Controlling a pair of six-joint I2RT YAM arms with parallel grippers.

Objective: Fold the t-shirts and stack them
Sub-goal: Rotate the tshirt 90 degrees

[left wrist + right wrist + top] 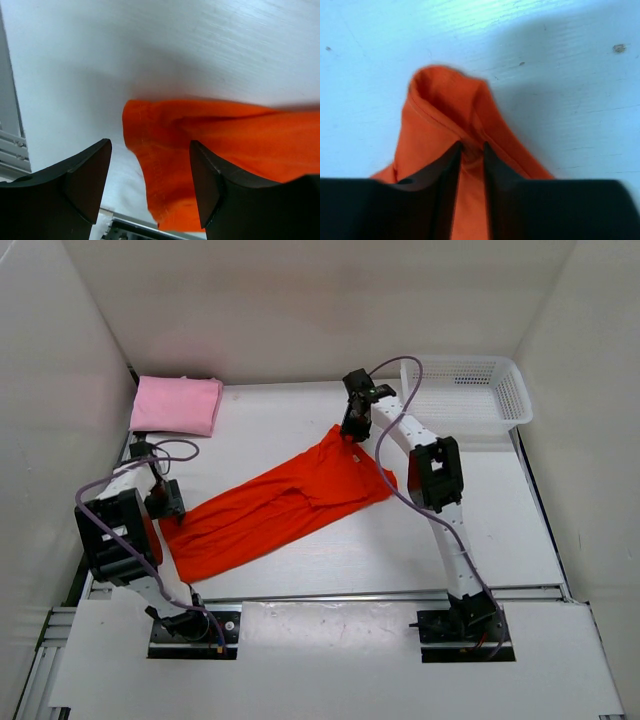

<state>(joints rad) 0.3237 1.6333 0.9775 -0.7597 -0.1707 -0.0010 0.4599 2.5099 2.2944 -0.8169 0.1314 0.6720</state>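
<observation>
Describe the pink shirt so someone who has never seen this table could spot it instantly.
On the white table, look to the far left corner, by the side wall. The pink t-shirt lies there, folded into a neat rectangle. Unlike it, the orange-red t-shirt sprawls loosely across the middle, and the white mesh basket sits far right.

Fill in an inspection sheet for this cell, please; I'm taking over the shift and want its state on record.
Surface: white table, a few small specks.
Job's things: orange-red t-shirt lies diagonally, partly folded lengthwise; pink t-shirt folded at the far left corner.
Clutter: white mesh basket at the far right.
Grippers: left gripper open over the orange-red shirt's near end; right gripper slightly open at its far end.
Cables: purple cables loop along both arms.
Surroundings: white walls on three sides.
</observation>
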